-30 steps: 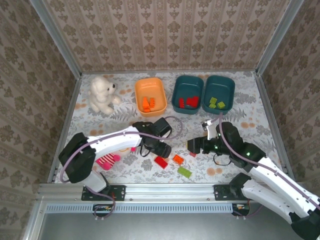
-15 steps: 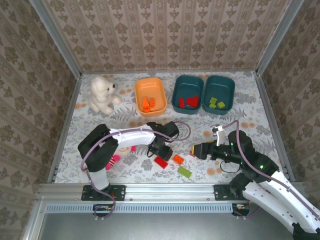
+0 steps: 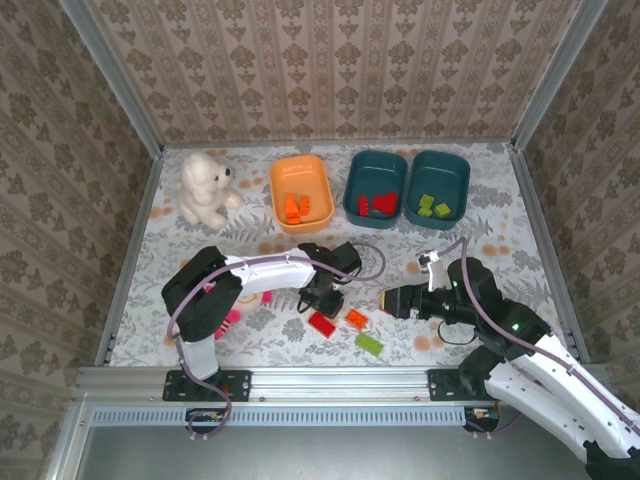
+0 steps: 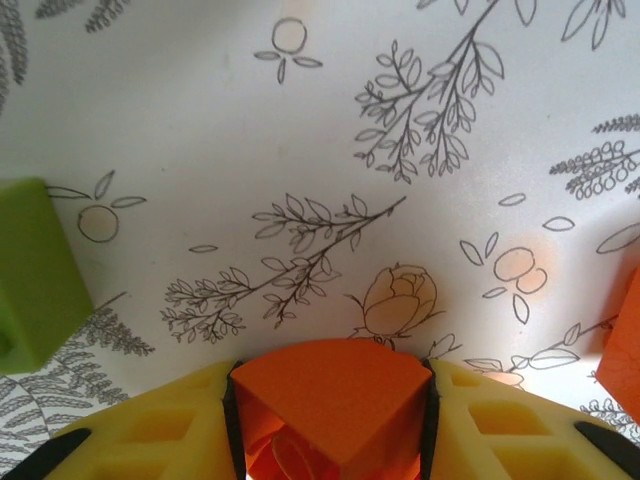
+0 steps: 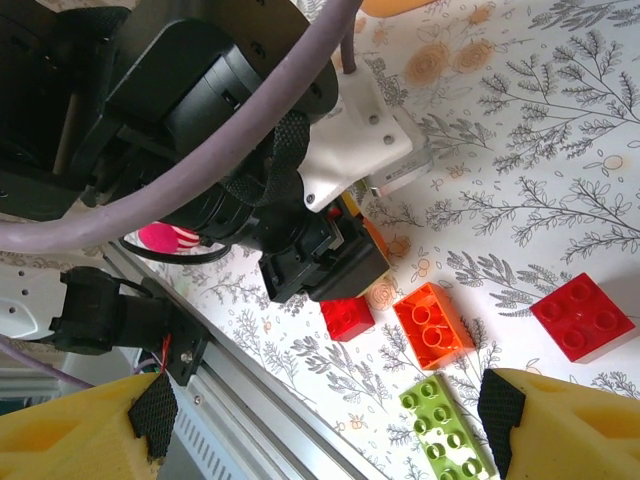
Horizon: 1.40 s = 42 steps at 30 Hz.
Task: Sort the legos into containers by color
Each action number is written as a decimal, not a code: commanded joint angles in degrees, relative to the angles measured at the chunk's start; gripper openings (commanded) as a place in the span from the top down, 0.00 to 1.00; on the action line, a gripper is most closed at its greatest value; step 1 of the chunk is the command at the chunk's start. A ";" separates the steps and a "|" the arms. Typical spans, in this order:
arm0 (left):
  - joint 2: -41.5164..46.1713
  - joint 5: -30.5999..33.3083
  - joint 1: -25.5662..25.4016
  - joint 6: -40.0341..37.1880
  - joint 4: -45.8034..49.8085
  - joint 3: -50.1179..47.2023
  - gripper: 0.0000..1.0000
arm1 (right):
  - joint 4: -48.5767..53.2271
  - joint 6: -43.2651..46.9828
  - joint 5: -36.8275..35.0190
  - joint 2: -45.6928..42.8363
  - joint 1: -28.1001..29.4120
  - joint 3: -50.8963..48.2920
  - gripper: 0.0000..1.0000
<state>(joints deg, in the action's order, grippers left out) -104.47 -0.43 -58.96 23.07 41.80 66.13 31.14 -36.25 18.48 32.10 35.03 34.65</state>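
the left gripper is clamped on an orange brick down by the flowered tabletop, likely bound for the orange tub, while the right gripper hangs wide open above the loose bricks.

- Containers: three, namely one orange tub, a middle teal tub and a right teal tub.
- Legos in them: about three orange pieces, too bunched to be sure; two red pieces; two green pieces.
- Legos loose on the table: five, namely a small red brick, a square red brick, an orange brick and two green bricks.
- One more, a held orange brick, sits between the fingers of the left tool.
- Soft toys: two, a white bear and a pink striped toy.
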 commanded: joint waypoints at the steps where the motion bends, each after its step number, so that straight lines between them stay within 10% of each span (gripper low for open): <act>1: 1.96 3.14 0.17 -0.33 2.43 3.62 0.61 | 0.40 0.36 -1.04 0.50 -0.02 1.66 0.18; 20: -9.73 -12.09 30.73 1.30 -1.50 36.43 0.62 | -16.80 -0.04 -10.40 23.97 -5.57 18.83 0.09; 42: -25.58 -20.01 32.42 9.25 -2.83 43.75 0.47 | -15.10 -0.28 -9.59 29.95 -6.63 20.87 0.09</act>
<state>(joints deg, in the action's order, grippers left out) -129.54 -19.05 -26.68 31.40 38.70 108.09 15.38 -36.45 9.39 62.72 28.73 55.07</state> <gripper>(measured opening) 0.524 0.906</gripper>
